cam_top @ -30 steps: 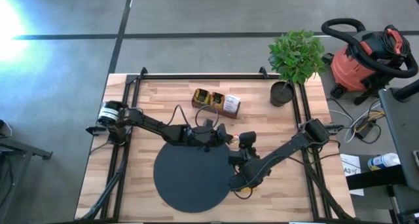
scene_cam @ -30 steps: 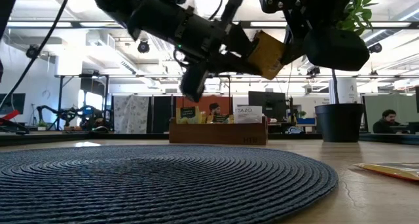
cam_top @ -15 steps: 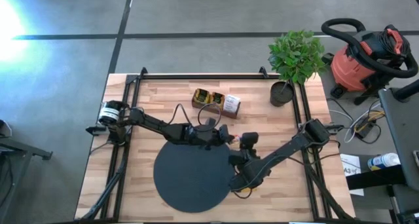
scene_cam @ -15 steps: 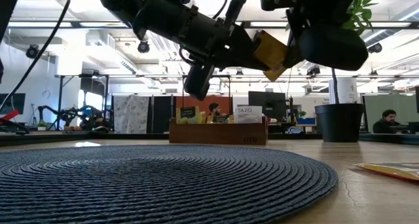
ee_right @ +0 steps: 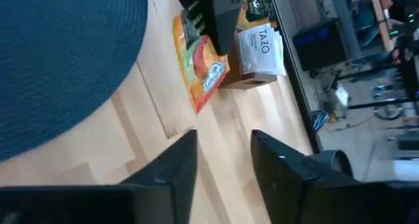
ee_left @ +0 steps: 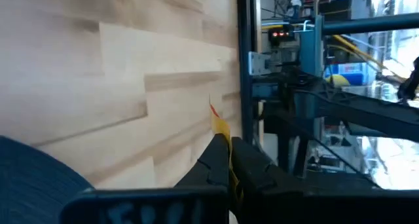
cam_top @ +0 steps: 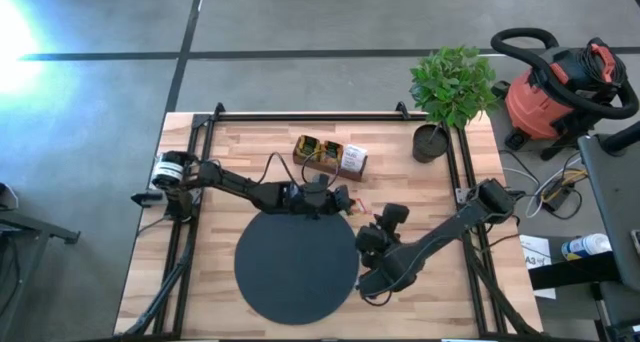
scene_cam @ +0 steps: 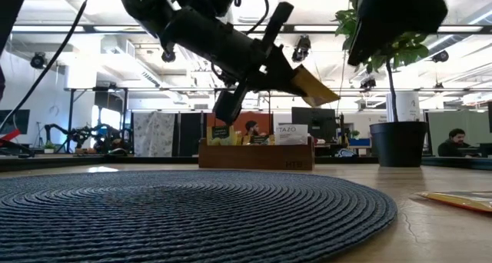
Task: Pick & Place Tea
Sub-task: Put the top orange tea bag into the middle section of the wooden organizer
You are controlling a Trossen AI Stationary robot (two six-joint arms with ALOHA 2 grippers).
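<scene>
One tea sachet [scene_cam: 313, 84], yellow with orange, hangs in the air past the far right rim of the black disc [cam_top: 295, 267]. My left gripper [cam_top: 342, 202] is shut on it. The same sachet [ee_right: 200, 67] shows in the right wrist view, and edge-on [ee_left: 218, 124] in the left wrist view. My right gripper [ee_right: 222, 165] stands open just to the right of it, apart from it, with nothing between its fingers. More tea sachets stand upright in the brown wooden tray [cam_top: 330, 154] at the far side. My left gripper pinches the sachet between its two fingers by the end nearest them [ee_left: 223, 140]. It comes from the table's left, slanting a little downward. The rest of the sachet sticks out beyond the fingertips [scene_cam: 286, 77], tilted and lifted clear of the table and the disc.
A potted plant [cam_top: 432, 140] stands at the far right corner. Another flat yellow sachet [scene_cam: 460, 199] lies on the wood to the right of the disc. Black frame rails [cam_top: 455, 172] run along the table's sides. Bare wood lies between the disc and the tray.
My right gripper has let go of the sachet and opened. It has drawn back up and toward the table's right edge, rolling as it went. The sachet stays in my left gripper alone. That gripper has shifted slightly toward the far edge with it and rolled.
</scene>
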